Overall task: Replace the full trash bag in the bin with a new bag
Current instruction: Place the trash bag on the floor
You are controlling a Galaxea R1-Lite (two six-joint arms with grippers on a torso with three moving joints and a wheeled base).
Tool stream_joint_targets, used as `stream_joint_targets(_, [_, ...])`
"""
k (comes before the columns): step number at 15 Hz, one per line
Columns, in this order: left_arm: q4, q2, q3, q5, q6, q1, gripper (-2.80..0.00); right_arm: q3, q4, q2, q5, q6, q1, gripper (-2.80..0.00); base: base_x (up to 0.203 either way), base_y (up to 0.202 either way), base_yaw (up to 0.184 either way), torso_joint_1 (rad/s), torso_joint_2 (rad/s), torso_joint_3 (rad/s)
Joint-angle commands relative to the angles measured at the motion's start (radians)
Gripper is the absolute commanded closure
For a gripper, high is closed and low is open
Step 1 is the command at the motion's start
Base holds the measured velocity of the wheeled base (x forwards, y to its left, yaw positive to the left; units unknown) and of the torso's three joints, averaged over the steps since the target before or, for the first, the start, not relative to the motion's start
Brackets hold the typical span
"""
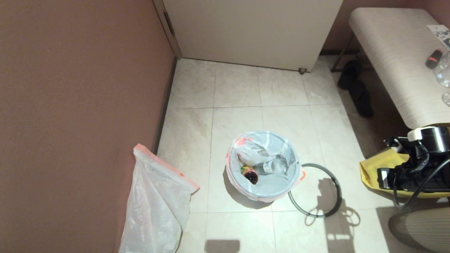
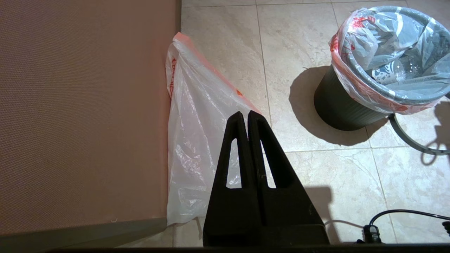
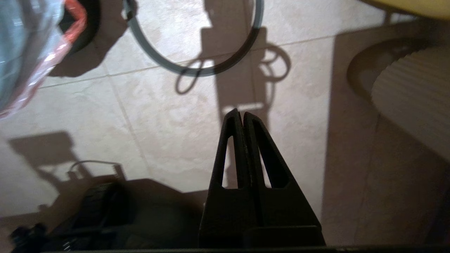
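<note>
Both tools are pressed closed and empty: left tool [image 2: 248, 114] over the new bag [image 2: 197, 119], right tool [image 3: 238, 113] over floor below the grey hoop [image 3: 197, 66].

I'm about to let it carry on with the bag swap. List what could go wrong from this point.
1. The full trash bag has its hem folded over the bin; lifting it might drag the light bin along or tip it.
2. The grey hoop lies on the floor touching the bin, so it could snag the bag or get knocked.
3. The new bag leans limp against the wall; the shut left gripper may pinch only one thin layer.
</note>
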Motion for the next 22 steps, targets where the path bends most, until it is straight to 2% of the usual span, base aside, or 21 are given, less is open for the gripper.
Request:
stream_joint_targets(1, [-0.001, 0.001, 0.0, 0.0, 0.0, 0.0, 0.0, 0.012, 0.098, -0.176, 0.0, 0.055, 0.042, 0.0, 0.0, 0.0, 0.0, 0.0, 0.0, 0.0])
stream_joint_targets(3, [-0.001, 0.001, 0.0, 0.0, 0.0, 0.0, 0.0, 0.015, 0.203, -0.243, 0.001, 0.173, 0.134, 0.0, 0.0, 0.0, 0.0, 0.0, 0.0, 0.0])
stream_joint_targets(6, [-0.001, 0.001, 0.0, 0.0, 0.0, 0.0, 0.0, 0.012, 0.264, -0.266, -0.006, 0.291, 0.231, 0.0, 0.0, 0.0, 0.0, 0.0, 0.0, 0.0])
stream_joint_targets(9, [-0.001, 0.001, 0.0, 0.0, 0.0, 0.0, 0.0, -0.008, 0.244, -0.204, 0.015, 0.333, 0.239, 0.0, 0.0, 0.0, 0.0, 0.0, 0.0, 0.0])
stream_joint_targets(12, [-0.001, 0.001, 0.0, 0.0, -0.001, 0.0, 0.0, -0.015, 0.141, -0.072, 0.057, 0.36, 0.246, 0.0, 0.0, 0.0, 0.0, 0.0, 0.0, 0.0])
stream_joint_targets(16, [-0.001, 0.001, 0.0, 0.0, 0.0, 0.0, 0.0, -0.072, -0.018, 0.231, 0.07, 0.339, 0.245, 0.0, 0.0, 0.0, 0.0, 0.0, 0.0, 0.0])
stream_joint_targets(17, [-0.001, 0.001, 0.0, 0.0, -0.001, 0.0, 0.0, -0.115, -0.045, 0.296, 0.074, 0.329, 0.245, -2.8, 0.0, 0.0, 0.0, 0.0, 0.0, 0.0])
stream_joint_targets(19, [-0.001, 0.001, 0.0, 0.0, 0.0, 0.0, 0.0, -0.256, -0.067, 0.391, 0.105, 0.323, 0.245, -2.8, 0.0, 0.0, 0.0, 0.0, 0.0, 0.0])
stream_joint_targets(22, [-0.001, 0.001, 0.0, 0.0, 0.0, 0.0, 0.0, -0.364, -0.069, 0.478, 0.134, 0.328, 0.263, -2.8, 0.0, 0.0, 0.0, 0.0, 0.0, 0.0])
